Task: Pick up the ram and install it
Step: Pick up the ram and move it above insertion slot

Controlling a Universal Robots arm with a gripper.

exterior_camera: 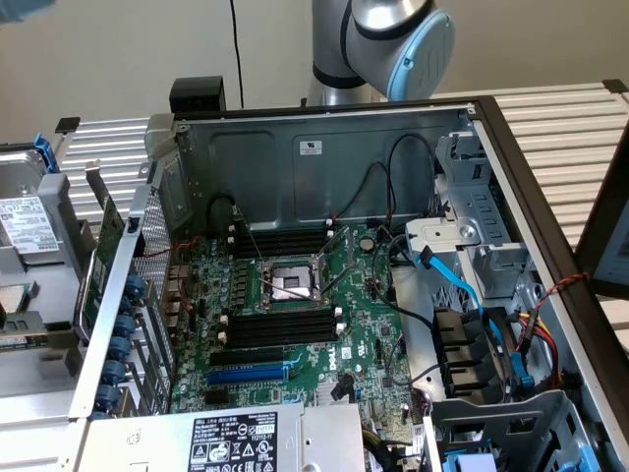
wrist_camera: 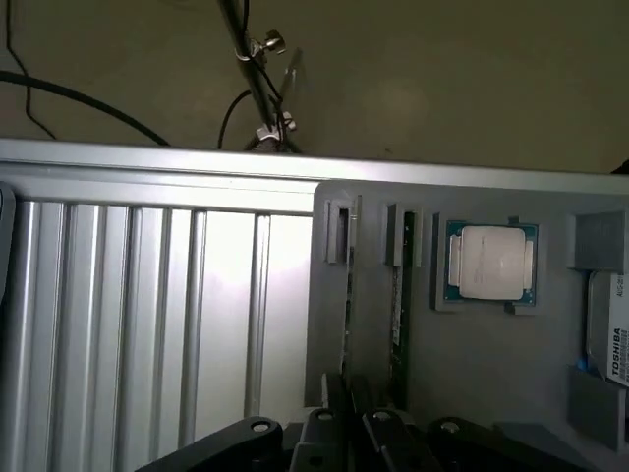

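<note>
The ram [wrist_camera: 398, 305], a thin dark stick with a pale label strip, stands on edge in a groove of the grey parts holder [wrist_camera: 491, 374]. My gripper [wrist_camera: 349, 388] hovers over the holder's edge, beside the ram and closer to the neighbouring groove [wrist_camera: 341, 246]. Its fingers are shut on another thin ram stick. In the exterior view the arm [exterior_camera: 388, 44] rises behind the open computer case [exterior_camera: 324, 147]. On the motherboard [exterior_camera: 364, 324], long black slots [exterior_camera: 280, 329] lie on both sides of the processor socket [exterior_camera: 290, 283].
A loose processor chip [wrist_camera: 489, 261] and a Toshiba drive [wrist_camera: 614, 339] sit in the same holder. A ribbed metal table surface [wrist_camera: 147, 315] lies beside it. In the case are a long blue slot [exterior_camera: 251, 375], blue and black cables [exterior_camera: 462, 295], and a drive cage [exterior_camera: 472, 197].
</note>
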